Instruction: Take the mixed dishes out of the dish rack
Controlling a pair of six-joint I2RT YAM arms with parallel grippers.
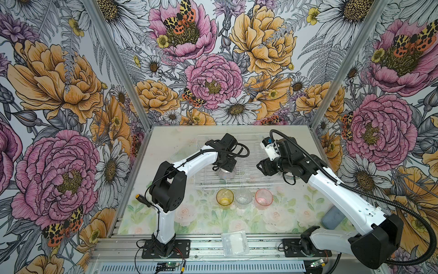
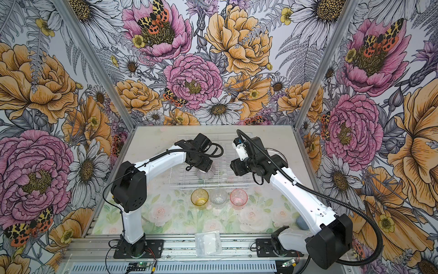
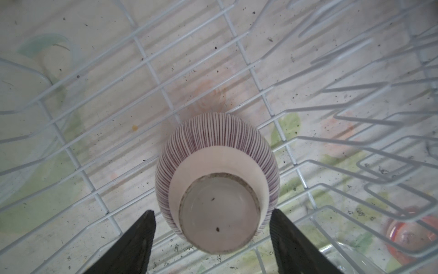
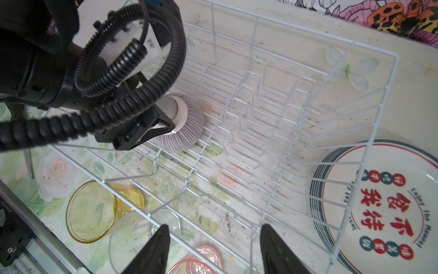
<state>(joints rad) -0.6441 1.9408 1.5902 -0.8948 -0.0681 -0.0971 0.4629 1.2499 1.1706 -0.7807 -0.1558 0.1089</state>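
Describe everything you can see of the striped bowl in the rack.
The striped bowl sits upside down on the grid floor of the dish rack, towards its front. It looks like glazed ceramic, with fine grey-purple ribs around the wall and a plain white band above them. The round white foot faces up, with a rougher, darker rim and a few dark specks. The left gripper straddles it, with a black finger on either side. Whether they press it cannot be told.

Enclosure walls, namely left wall (image 1: 47, 118), far wall (image 1: 213, 71) and right wall (image 1: 391, 95), carry large floral wallpaper. Aluminium posts (image 1: 116, 59) mark the far corners. Tabletop (image 1: 189, 220) — pale rose-print cover, evenly lit.
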